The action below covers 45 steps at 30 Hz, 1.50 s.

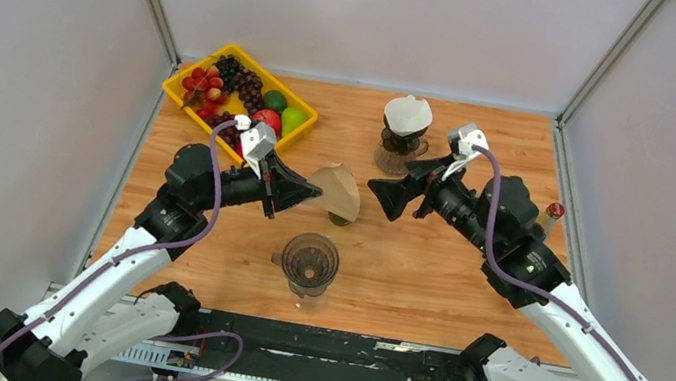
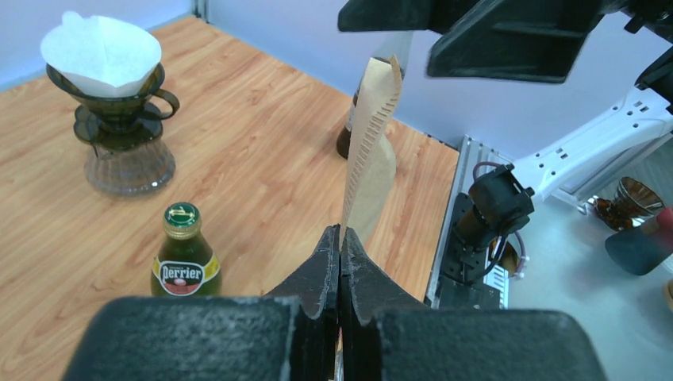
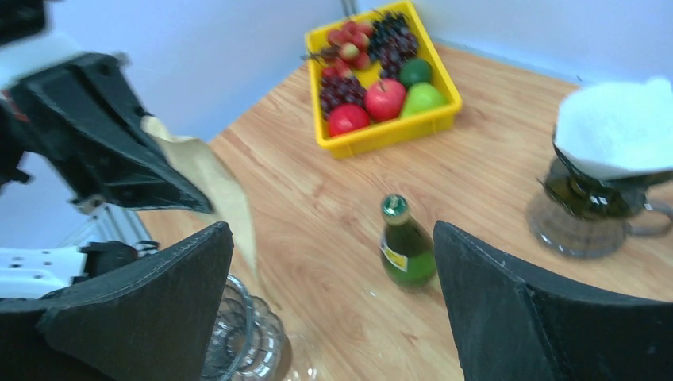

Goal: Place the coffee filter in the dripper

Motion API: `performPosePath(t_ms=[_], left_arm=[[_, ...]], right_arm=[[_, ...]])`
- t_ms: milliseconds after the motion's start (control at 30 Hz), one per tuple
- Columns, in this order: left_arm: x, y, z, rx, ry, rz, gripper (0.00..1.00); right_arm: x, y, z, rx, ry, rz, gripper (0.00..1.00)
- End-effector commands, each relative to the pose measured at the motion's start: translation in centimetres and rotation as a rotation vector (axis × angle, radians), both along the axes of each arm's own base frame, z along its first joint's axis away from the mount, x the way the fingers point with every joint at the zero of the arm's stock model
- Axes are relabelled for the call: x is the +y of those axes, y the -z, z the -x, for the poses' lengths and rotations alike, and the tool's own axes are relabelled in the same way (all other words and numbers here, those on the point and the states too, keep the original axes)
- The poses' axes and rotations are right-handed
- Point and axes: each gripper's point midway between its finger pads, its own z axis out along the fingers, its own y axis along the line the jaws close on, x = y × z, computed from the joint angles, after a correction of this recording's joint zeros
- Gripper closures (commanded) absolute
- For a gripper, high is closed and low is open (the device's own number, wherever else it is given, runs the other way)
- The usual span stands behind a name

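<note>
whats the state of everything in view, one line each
left gripper: jaws shut on the brown coffee filter
right gripper: jaws open, holding nothing
brown coffee filter: folded flat, held in the air, not in a dripper
clear glass dripper: upright, empty
white filter: opened out, seated in the dark dripper
dark dripper: upright on a glass server
Perrier bottle: upright, capped
yellow tray: full of fruit

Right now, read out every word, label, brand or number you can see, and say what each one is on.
"Perrier": on the label of the small green glass bottle, left wrist view.
Its green metal cap: an emblem, too small to read.
Same bottle's label in the right wrist view: blurred, unreadable.
On the brown paper coffee filter: no print visible.
</note>
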Motion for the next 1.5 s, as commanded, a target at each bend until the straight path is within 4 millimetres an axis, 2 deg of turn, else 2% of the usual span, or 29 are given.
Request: performPosePath(t_ms=[0, 200, 567, 900, 1267, 1467], left_arm=[[-0.3, -0.7, 0.2, -0.015, 0.022, 0.029, 1.00], [-0.5, -0.6, 0.0, -0.008, 0.023, 0.029, 1.00], [-0.6, -0.4, -0.6, 0.008, 0.010, 0.025, 1.00], [-0.6, 0.0, -1.2, 0.028, -0.013, 0.013, 1.00], [-0.7, 0.0, -0.8, 0.026, 0.010, 0.011, 1.00], [-0.6, 0.1, -0.8, 0.026, 0.007, 0.009, 1.00]], right_arm=[[-0.9, 2.5, -1.8, 0.014, 0.097, 0.055, 0.00], [0.3, 4.7, -1.3, 0.036, 0.020, 0.104, 0.00], [1.5, 4.6, -0.5, 0.031, -0.071, 0.109, 0.00], [1.4, 3.2, 0.4, 0.012, -0.094, 0.075, 0.00], [1.0, 1.4, -1.5, 0.016, 0.009, 0.025, 0.00], [1.9, 0.6, -1.0, 0.003, -0.046, 0.011, 0.00]])
